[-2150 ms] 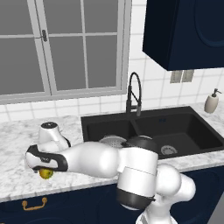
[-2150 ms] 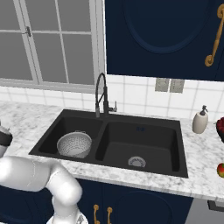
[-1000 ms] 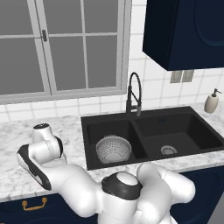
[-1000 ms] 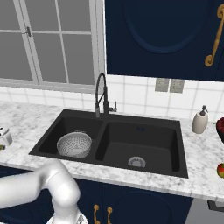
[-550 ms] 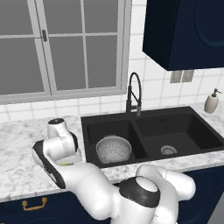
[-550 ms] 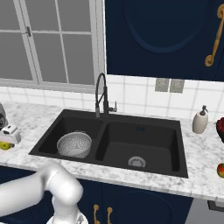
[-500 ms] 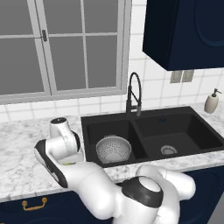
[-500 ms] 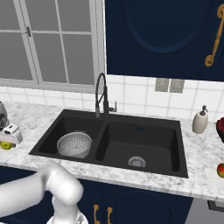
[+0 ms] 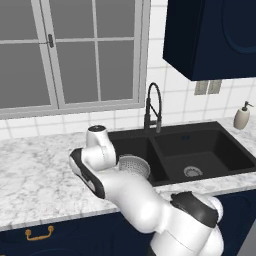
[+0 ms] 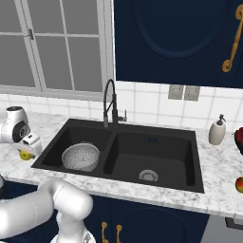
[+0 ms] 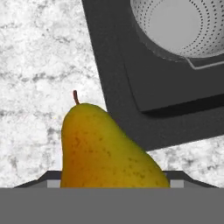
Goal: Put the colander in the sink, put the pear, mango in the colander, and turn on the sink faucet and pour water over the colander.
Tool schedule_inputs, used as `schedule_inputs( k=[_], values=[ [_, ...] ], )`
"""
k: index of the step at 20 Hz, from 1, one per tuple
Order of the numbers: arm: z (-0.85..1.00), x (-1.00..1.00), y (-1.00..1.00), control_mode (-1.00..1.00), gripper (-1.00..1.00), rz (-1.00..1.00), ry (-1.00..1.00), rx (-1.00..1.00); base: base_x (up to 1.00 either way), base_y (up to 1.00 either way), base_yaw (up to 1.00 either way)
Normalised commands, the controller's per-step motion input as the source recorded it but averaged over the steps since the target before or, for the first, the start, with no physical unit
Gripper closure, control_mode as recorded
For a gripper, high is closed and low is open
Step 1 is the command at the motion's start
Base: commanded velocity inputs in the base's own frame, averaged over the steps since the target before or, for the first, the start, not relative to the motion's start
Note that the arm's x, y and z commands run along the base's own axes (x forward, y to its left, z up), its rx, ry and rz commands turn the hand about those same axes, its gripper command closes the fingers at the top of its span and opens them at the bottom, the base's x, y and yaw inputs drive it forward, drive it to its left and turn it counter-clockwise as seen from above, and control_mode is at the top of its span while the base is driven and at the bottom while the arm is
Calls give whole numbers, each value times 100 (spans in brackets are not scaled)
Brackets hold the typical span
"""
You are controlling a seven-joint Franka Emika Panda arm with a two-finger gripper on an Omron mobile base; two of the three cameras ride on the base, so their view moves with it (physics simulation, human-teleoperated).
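Note:
My gripper (image 10: 26, 150) hangs just over the marble counter left of the sink (image 10: 118, 130), shut on the yellow-green pear (image 10: 23, 154). In the hand view the pear (image 11: 105, 146) stands stem up between the finger tips, beside the sink's left rim (image 11: 118, 87). The silver perforated colander (image 10: 81, 156) sits in the left basin, to the right of the gripper; the colander (image 9: 132, 167) (image 11: 183, 26) holds nothing. The black gooseneck sink faucet (image 10: 110, 104) (image 9: 152, 107) stands behind the basins, and no water runs. A red-green fruit (image 10: 239, 184), perhaps the mango, lies at the far right counter edge.
A beige soap dispenser (image 10: 217, 132) stands right of the sink. A window runs behind the counter at the left, and dark blue cabinets hang above the right side. My own arm (image 9: 125, 195) crosses the counter in front of the left basin.
The gripper has carried the pear to the right along the counter, closer to the sink's left rim. The colander has not moved.

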Motion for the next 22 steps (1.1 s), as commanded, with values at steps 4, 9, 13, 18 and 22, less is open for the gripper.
schedule_inputs(
  k=[4, 9, 13, 18, 22],
  values=[
    [20, 29, -80, -100, 100, -21, 0, 0, 0, 0, 0],
    [18, 41, -71, -100, 100, -23, 0, -6, 0, 0, 0],
    [3, 43, -71, -100, 100, -25, 1, -5, 0, 0, 0],
    [-7, 41, -60, -100, 100, -21, 7, -7, 0, 0, 0],
    [-25, 17, -34, -100, 100, -9, 5, -9, 0, 0, 0]
  ],
)
